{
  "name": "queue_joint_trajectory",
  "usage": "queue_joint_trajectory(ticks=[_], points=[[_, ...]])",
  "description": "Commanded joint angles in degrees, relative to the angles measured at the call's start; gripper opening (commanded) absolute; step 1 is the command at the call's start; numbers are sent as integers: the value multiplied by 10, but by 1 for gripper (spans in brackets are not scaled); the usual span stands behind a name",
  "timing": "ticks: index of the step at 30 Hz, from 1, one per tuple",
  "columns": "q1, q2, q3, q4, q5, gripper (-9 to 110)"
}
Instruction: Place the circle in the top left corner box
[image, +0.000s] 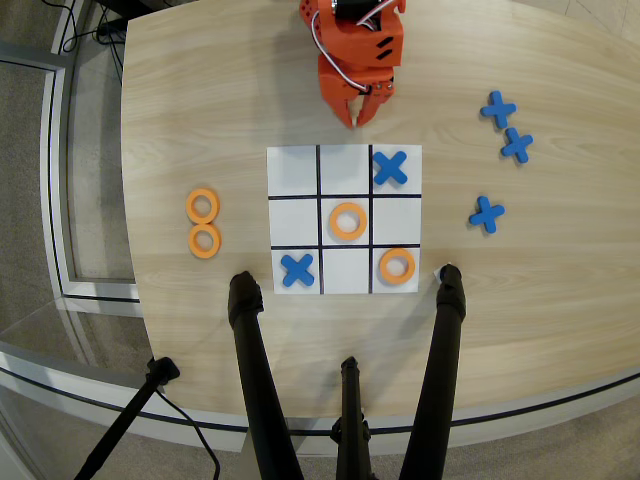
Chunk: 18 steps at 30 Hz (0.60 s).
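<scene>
Pre-pick step, as judged: the orange two-finger gripper (358, 110), jaws narrowly parted and empty, sits at 12 o'clock of the white paper grid (345, 280); next move requires reaching the flat orange plastic ring (203, 206) at 9 o'clock

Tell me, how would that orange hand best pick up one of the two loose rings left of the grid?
Probably from straight above. The nearer ring lies flat on the table, touching the other ring. One finger of the hand could go in the hole, the other outside the free rim, pinching the band away from its neighbour.
</scene>
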Motion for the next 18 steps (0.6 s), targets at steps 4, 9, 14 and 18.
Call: queue_joint_trajectory(ticks=[4,9,14,18], points=[[132,25,32,19,24,1],[471,49,32,2,23,1],[798,48,32,15,24,1],[921,48,32,15,24,1]])
